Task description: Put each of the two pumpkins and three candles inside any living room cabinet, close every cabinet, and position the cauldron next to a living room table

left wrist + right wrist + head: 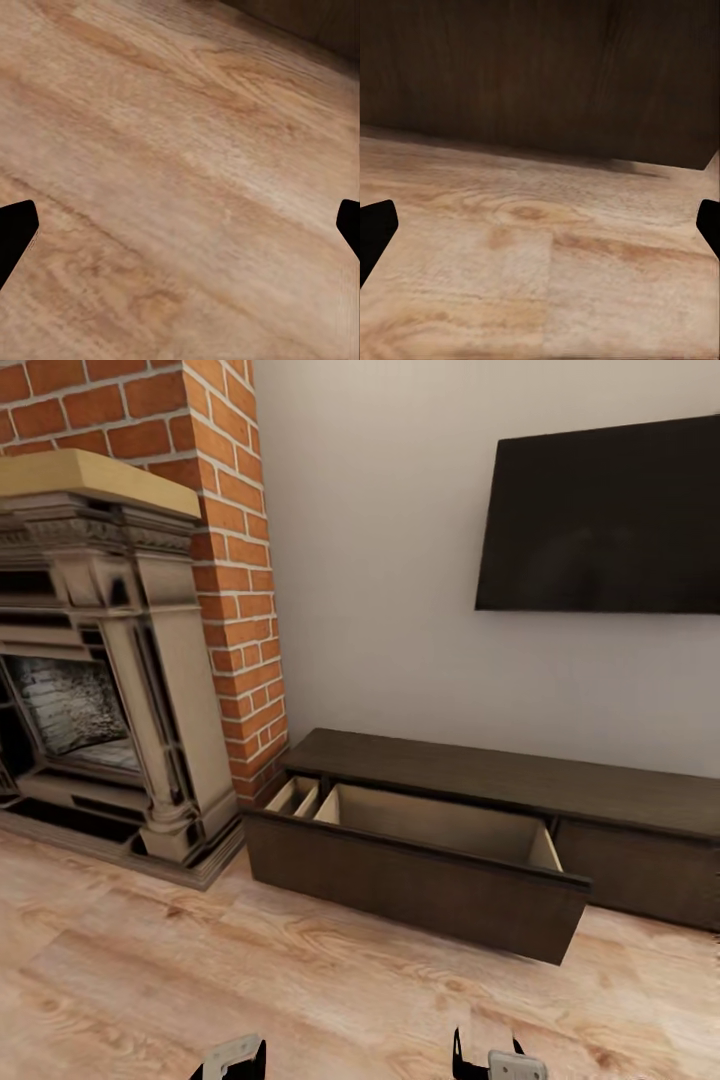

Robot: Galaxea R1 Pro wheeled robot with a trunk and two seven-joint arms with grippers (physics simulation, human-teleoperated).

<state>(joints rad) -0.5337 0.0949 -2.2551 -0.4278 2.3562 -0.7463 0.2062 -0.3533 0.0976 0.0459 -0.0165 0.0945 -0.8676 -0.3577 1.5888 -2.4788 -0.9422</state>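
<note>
One cabinet with one drawer pulled out, both grippers empty over the floor.

In the head view, the cabinet is long and low, its long axis running along the wall under one TV, just right of one fireplace and a brick column. The open drawer points out toward the robot, and its tan inside shows two dividers at the left end, with three compartments visible. The left gripper and right gripper peek in at the bottom edge. In the left wrist view, the left gripper's fingers stand wide apart over bare floor. In the right wrist view, the right gripper's fingers stand wide apart, facing the dark drawer front.
</note>
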